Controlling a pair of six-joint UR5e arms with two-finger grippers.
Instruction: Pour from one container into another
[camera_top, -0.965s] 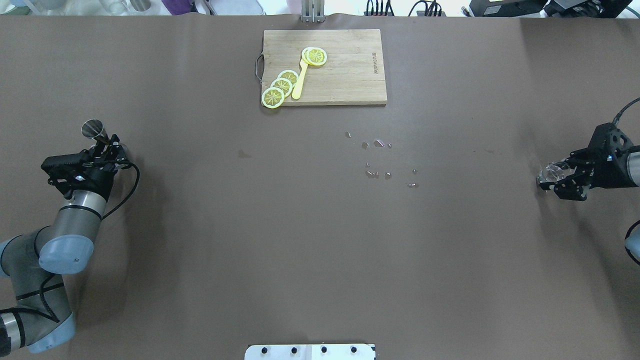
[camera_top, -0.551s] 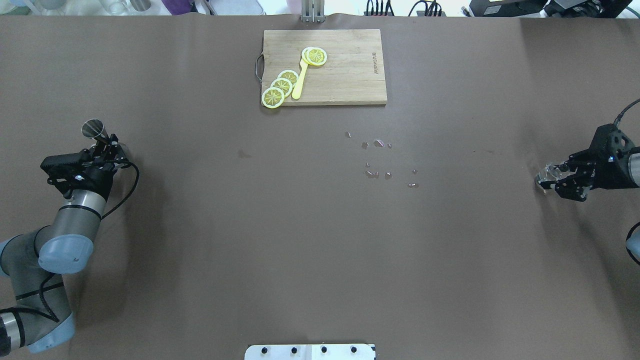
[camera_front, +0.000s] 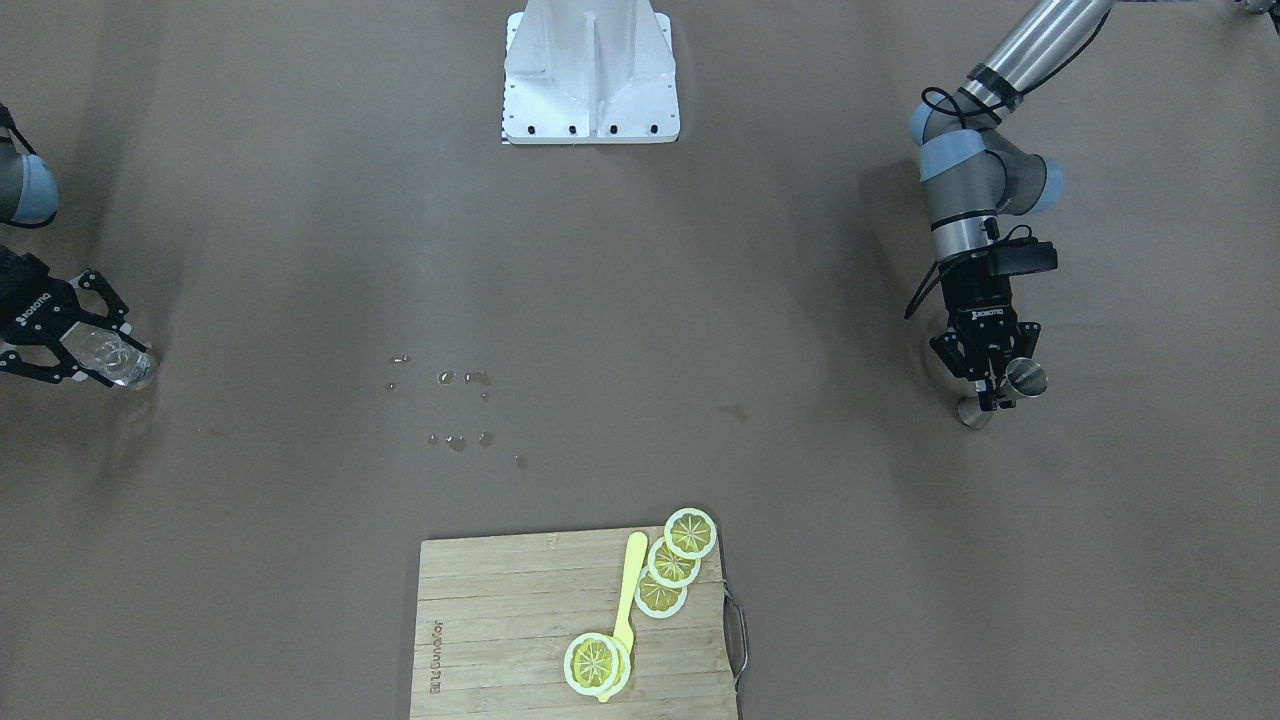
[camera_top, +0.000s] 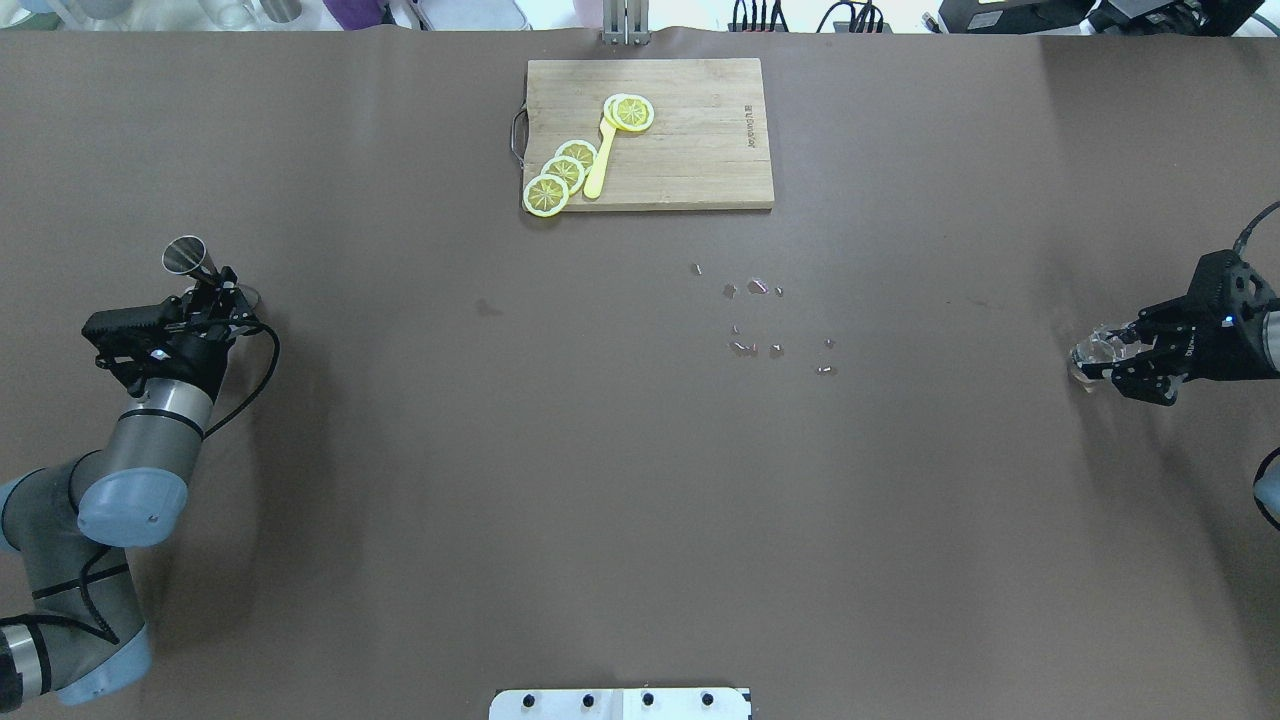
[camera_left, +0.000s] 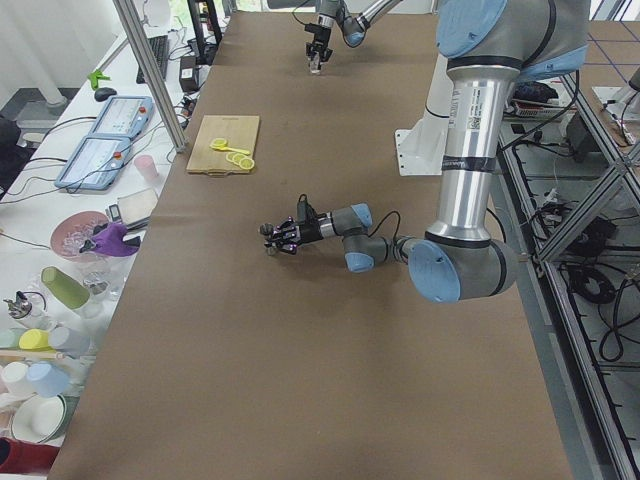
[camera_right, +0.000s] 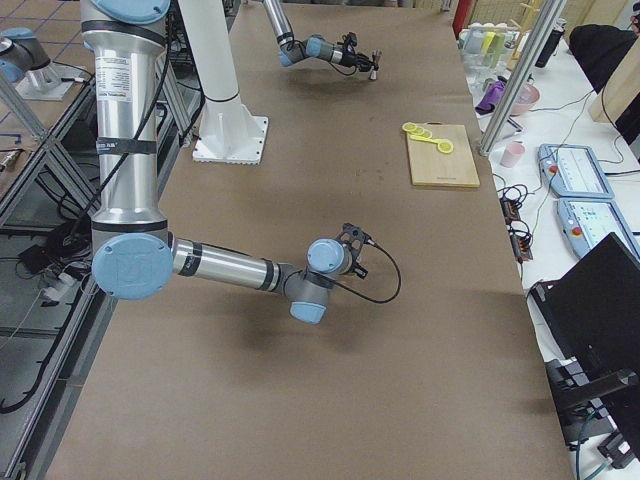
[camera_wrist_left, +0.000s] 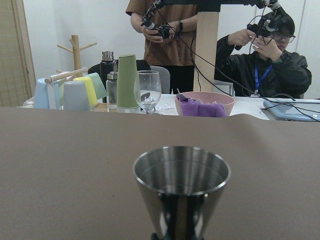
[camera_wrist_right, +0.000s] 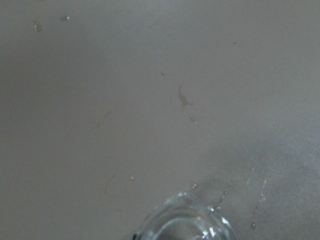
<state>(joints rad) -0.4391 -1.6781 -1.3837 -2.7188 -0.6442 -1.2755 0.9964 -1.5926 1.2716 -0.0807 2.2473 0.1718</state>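
You've got the cutting board (camera_top: 690, 140) at the table's (camera_top: 500, 450) far edge, lemon slices (camera_top: 563, 172) and a yellow utensil (camera_top: 598, 165) on it, droplets (camera_top: 757, 288) scattered nearby.

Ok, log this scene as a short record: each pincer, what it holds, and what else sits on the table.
left pincer: closed on the metal jigger, held upright at the robot's left end of the table
right pincer: closed around the clear glass, low at the robot's right end
cutting board: far middle, carrying lemon slices and a yellow spoon
spill: droplets scattered on the table between the arms
pour: not yet started, containers far apart
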